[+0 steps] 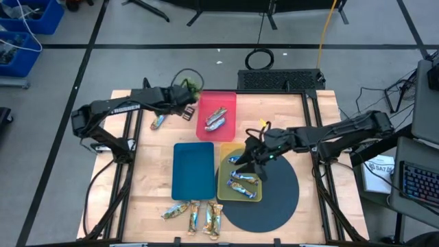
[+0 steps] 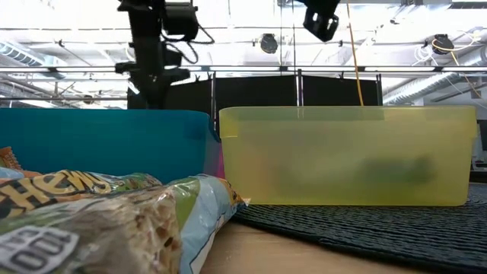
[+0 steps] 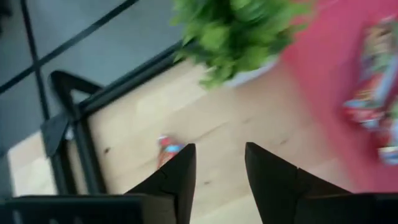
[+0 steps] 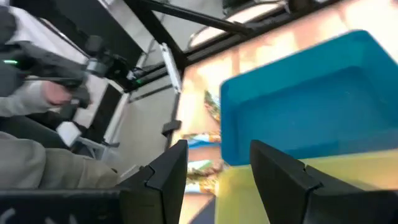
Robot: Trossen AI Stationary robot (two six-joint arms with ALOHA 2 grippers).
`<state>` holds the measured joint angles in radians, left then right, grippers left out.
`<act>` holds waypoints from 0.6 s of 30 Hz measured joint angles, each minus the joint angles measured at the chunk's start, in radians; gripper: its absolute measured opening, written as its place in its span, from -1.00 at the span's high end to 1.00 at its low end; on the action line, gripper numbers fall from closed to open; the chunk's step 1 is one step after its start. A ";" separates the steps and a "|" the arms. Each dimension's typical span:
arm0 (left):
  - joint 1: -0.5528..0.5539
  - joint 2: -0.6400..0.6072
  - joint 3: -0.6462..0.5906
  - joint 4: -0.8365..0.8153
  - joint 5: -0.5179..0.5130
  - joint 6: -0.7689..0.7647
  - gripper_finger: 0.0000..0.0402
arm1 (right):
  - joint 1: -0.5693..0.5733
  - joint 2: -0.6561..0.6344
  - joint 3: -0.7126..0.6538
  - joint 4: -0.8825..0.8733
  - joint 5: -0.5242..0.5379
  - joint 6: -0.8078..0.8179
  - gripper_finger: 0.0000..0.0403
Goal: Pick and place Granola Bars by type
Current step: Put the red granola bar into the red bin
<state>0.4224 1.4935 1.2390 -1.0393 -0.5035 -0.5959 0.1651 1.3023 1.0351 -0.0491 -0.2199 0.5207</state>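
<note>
Several granola bars lie at the table's near edge (image 1: 195,214), close up in the low view (image 2: 99,217). One bar (image 1: 158,122) lies alone left of the red tray (image 1: 226,101), which holds silvery-orange bars (image 1: 215,121). The yellow tray (image 1: 225,193) holds blue-wrapped bars (image 1: 243,180). The blue tray (image 1: 193,169) shows no bars. My left gripper (image 1: 184,110) is open above the table between the plant and the lone bar (image 3: 166,147), holding nothing. My right gripper (image 1: 247,160) is open above the yellow tray's far end (image 4: 280,186), with nothing between its fingers.
A small green potted plant (image 1: 188,86) stands at the red tray's far left corner, close to my left gripper (image 3: 217,165). A round dark mat (image 1: 278,199) lies under the yellow tray. A person (image 4: 37,93) sits beyond the table in the right wrist view.
</note>
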 joint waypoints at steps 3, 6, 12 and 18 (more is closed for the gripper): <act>0.050 0.004 -0.036 -0.059 0.036 0.009 0.34 | 0.010 0.007 0.000 0.045 -0.020 0.003 0.18; 0.097 0.002 -0.105 -0.060 0.042 0.010 0.34 | 0.013 0.002 0.001 0.048 -0.020 0.009 0.18; 0.175 0.003 -0.265 -0.004 0.109 0.049 0.34 | 0.014 -0.015 0.002 0.044 -0.019 0.021 0.18; 0.192 -0.017 -0.409 0.120 0.140 0.073 0.26 | 0.014 -0.022 0.002 0.045 -0.019 0.045 0.18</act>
<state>0.6145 1.4763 0.8302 -0.9192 -0.3634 -0.5225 0.1791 1.2800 1.0367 -0.0046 -0.2388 0.5659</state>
